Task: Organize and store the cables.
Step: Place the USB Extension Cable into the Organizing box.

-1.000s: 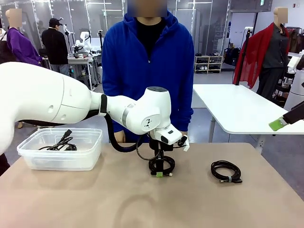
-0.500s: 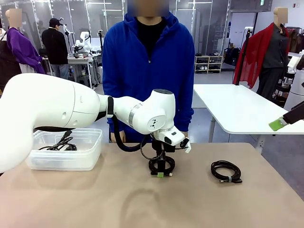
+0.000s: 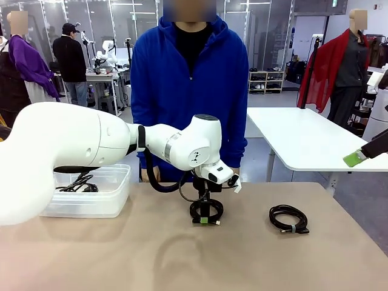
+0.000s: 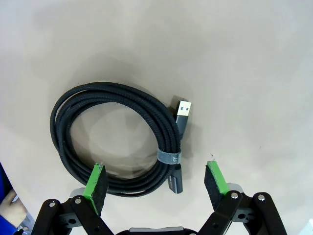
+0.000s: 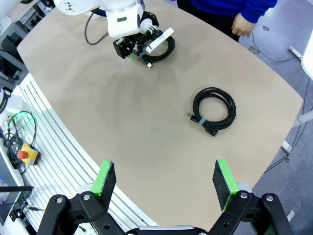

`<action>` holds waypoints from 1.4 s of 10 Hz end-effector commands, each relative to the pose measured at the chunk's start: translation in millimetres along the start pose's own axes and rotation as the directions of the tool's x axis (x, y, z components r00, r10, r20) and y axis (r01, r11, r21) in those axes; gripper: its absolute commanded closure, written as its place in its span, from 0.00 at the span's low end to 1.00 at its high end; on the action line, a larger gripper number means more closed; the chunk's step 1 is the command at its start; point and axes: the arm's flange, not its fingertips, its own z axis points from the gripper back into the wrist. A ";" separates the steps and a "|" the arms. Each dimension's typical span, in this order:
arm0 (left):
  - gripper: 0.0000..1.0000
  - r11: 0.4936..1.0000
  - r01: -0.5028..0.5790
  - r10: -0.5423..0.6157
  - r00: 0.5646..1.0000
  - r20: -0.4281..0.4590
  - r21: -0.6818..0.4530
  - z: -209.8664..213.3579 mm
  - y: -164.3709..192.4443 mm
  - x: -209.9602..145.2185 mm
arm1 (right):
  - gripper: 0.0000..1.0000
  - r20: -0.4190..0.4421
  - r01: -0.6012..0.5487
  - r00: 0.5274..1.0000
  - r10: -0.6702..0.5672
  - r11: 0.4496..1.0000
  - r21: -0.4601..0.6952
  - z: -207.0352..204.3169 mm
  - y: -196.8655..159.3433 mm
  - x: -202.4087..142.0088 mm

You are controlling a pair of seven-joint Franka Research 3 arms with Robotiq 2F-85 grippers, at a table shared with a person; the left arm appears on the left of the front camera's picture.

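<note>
- The middle cable point(image 4: 117, 137) is a braided black cord wound into a flat coil. A grey tie point(image 4: 168, 156) binds it, and a metal-tipped plug point(image 4: 182, 110) points outward. It lies on the table point(image 3: 182, 260) near the centre.
- The left gripper point(image 4: 155, 170) hangs directly over this coil with its jaws wide, holding nothing. One green pad point(image 4: 96, 181) stands over the coil's edge and the other over bare table beside the plug.
- The second cable point(image 3: 288, 218), also coiled and tied, lies flat toward the robot's right, well apart from the first.
- The clear bin point(image 3: 91, 203) at the table's left end holds more black cords point(image 3: 76, 183).
- The right gripper point(image 5: 164, 166) is raised off the table's right side, wide and empty.
- The person point(image 3: 188, 91), in a blue hooded top, stands at the far edge.
</note>
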 end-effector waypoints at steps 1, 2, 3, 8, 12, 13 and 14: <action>0.00 0.998 0.058 -0.057 0.998 0.025 -0.021 -1.6 14.9 10.3 | 0.00 -0.001 0.014 1.000 -0.014 1.000 0.003 2.0 0.4 1.2; 0.00 0.997 0.070 -0.070 0.997 0.025 -0.023 -5.3 16.8 13.0 | 0.00 -0.001 0.014 1.000 -0.014 1.000 0.003 2.0 0.4 1.2; 0.00 0.998 0.063 -0.062 0.998 0.021 -0.032 -9.8 16.6 15.0 | 0.00 -0.001 0.014 1.000 -0.014 1.000 0.003 2.0 0.4 1.2; 0.44 0.998 0.039 -0.038 0.999 0.015 -0.042 -20.4 15.6 17.2 | 0.00 -0.001 0.014 1.000 -0.014 1.000 0.003 2.0 0.4 1.2; 1.00 0.999 0.012 -0.014 0.999 -0.041 -0.037 -17.8 12.5 15.1 | 0.00 -0.001 0.014 1.000 -0.014 1.000 0.003 2.0 0.4 1.2; 0.96 0.999 0.014 -0.016 0.999 -0.041 -0.038 -15.7 10.7 16.3 | 0.00 -0.001 0.014 1.000 -0.014 1.000 0.003 2.0 0.4 1.2; 1.00 0.999 0.014 -0.015 0.999 -0.029 -0.039 -13.2 9.7 17.3 | 0.00 -0.001 0.014 1.000 -0.014 1.000 0.003 2.0 0.4 1.2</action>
